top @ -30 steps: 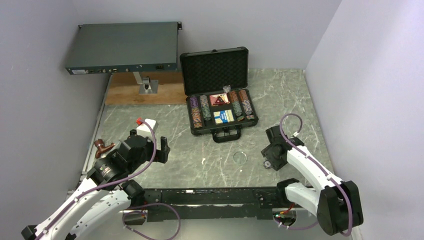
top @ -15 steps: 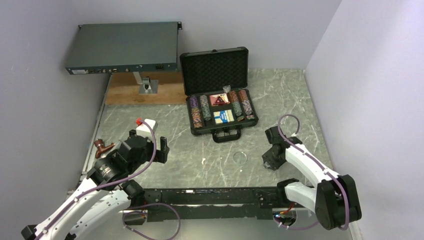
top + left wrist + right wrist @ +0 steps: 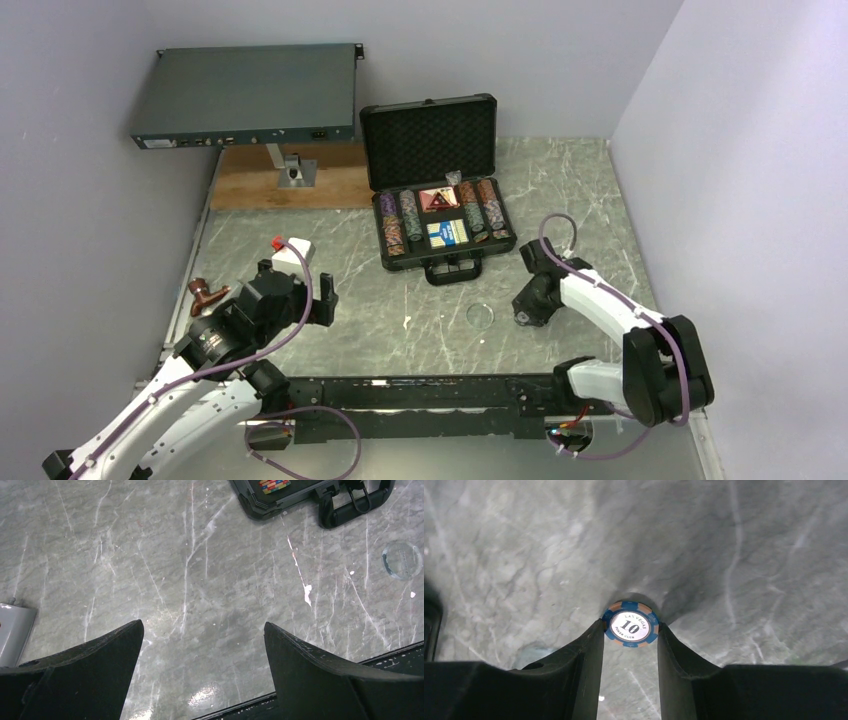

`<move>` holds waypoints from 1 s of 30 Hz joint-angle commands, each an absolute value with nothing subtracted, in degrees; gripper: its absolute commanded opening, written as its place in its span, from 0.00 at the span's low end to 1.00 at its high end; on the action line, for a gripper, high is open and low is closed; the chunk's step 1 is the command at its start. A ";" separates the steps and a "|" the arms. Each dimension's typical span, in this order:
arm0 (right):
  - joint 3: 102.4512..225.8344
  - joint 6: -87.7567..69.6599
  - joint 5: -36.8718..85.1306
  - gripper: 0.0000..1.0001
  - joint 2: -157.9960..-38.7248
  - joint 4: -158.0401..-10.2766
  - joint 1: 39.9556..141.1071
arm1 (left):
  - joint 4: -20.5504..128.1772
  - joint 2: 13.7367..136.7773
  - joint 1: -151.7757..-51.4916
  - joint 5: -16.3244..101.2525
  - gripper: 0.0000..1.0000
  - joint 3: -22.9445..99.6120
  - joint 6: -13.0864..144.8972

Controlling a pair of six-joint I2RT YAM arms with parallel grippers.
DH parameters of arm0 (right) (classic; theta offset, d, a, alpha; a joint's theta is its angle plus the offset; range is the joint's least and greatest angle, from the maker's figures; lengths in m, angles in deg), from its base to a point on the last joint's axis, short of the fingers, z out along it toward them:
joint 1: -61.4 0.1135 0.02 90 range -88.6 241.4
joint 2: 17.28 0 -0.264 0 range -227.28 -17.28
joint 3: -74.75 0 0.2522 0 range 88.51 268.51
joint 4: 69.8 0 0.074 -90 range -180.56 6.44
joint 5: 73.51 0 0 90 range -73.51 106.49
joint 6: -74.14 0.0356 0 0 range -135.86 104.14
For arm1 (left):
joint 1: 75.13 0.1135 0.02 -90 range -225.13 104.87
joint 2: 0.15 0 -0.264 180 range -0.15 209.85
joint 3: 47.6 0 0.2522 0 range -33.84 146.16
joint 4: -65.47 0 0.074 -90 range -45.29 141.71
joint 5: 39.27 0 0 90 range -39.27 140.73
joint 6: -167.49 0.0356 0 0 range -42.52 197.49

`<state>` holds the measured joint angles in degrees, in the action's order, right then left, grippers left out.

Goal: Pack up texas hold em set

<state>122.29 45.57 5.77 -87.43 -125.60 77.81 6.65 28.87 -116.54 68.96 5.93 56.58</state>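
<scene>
The texas hold em set is an open black case (image 3: pixel 430 145) with foam lid, chip rows, card decks and a red triangle, standing mid-table; its handle (image 3: pixel 350 510) also shows in the left wrist view. My right gripper (image 3: pixel 631 626) is shut on a blue and orange poker chip (image 3: pixel 631 625) marked 10, held by its edges at the fingertips just above the table. From above, the right gripper (image 3: pixel 522 314) sits right of a clear round disc (image 3: pixel 480 314). My left gripper (image 3: pixel 202 630) hangs open over bare table, nothing between its fingers.
A large flat grey electronics box (image 3: pixel 250 95) stands on a mount over a wooden board (image 3: pixel 260 185) at the back left. A white block with a red tip (image 3: pixel 292 250) and a brown piece (image 3: pixel 205 293) lie beside the left arm.
My right gripper has narrowed onto the blue chip and swung left and a little forward, toward the clear disc. The left arm has not moved.
</scene>
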 commanded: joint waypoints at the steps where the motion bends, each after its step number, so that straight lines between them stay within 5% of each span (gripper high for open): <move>1: 127.05 42.32 8.56 0.00 -88.71 -121.66 81.89 | 7.66 28.83 -116.79 70.43 0.97 7.21 55.34; 17: 146.50 38.47 0.83 0.04 -92.82 -131.98 90.34 | 8.38 29.78 -116.79 68.91 0.98 6.98 55.97; 24: 155.23 33.69 -2.52 0.70 -92.40 -139.08 81.91 | 15.47 41.53 -117.23 55.82 0.99 8.94 59.07; 30: 173.54 27.58 -1.78 0.82 -95.02 -145.62 72.70 | 24.60 59.27 -123.11 49.01 0.99 17.14 62.63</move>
<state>161.04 32.74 -0.07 -94.03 -139.86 75.88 15.09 50.83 -119.73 56.11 10.22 59.29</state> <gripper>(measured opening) 0.810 0.993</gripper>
